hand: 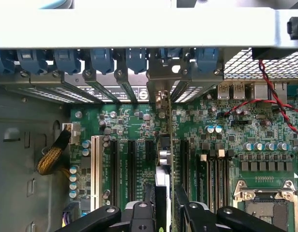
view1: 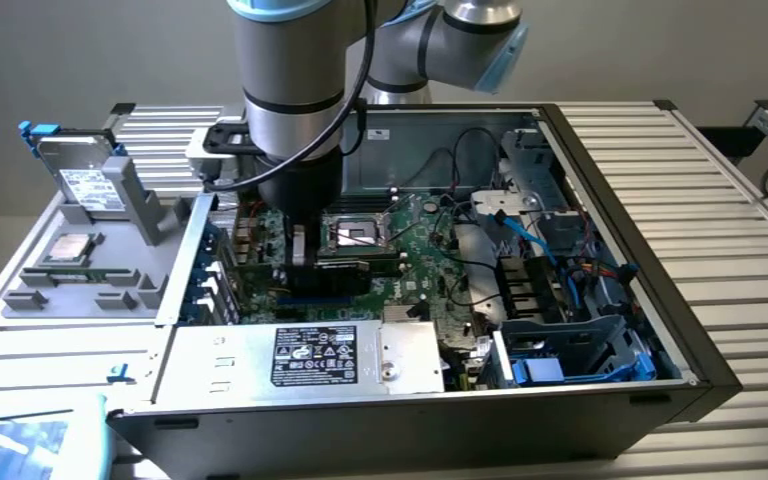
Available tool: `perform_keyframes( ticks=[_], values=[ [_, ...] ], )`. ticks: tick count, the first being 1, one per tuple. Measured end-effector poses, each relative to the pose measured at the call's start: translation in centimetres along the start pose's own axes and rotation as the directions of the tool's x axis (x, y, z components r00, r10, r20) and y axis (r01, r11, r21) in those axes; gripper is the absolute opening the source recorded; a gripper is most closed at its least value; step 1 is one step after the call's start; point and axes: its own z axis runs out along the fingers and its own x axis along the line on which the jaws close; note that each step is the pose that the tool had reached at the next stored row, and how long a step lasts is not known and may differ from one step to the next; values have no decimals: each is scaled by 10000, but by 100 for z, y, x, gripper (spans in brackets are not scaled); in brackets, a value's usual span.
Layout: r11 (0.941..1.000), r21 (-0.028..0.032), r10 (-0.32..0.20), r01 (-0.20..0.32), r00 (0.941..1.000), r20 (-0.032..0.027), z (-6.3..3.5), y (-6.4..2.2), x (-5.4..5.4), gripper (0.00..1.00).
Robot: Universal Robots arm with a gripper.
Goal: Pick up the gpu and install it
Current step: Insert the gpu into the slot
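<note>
My gripper reaches down into the open computer case over the green motherboard. In the wrist view the gpu shows edge-on, a thin green card with a black block, held upright between my two black fingers. My gripper is shut on it. The card's silver end bracket stands at the case's rear slot openings. The card sits low over the motherboard, in line with the long black expansion slots. Whether its edge is seated in a slot is hidden.
A silver power supply lies at the case's near side. A hard drive rests on a grey tray at the exterior view's left. Red and black wires, a yellow cable bundle and the CPU socket lie close by.
</note>
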Motion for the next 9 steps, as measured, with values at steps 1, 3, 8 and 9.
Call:
perform_keyframes(
  ticks=[1,3,8,9],
  values=[
    [10000,2,0,0,10000,4,11,-1,-1,27],
    [10000,1,0,0,10000,0,16,-1,0,27],
    [10000,0,0,0,10000,0,16,-1,0,27],
    [10000,0,0,0,10000,0,16,-1,0,27]
  ],
)
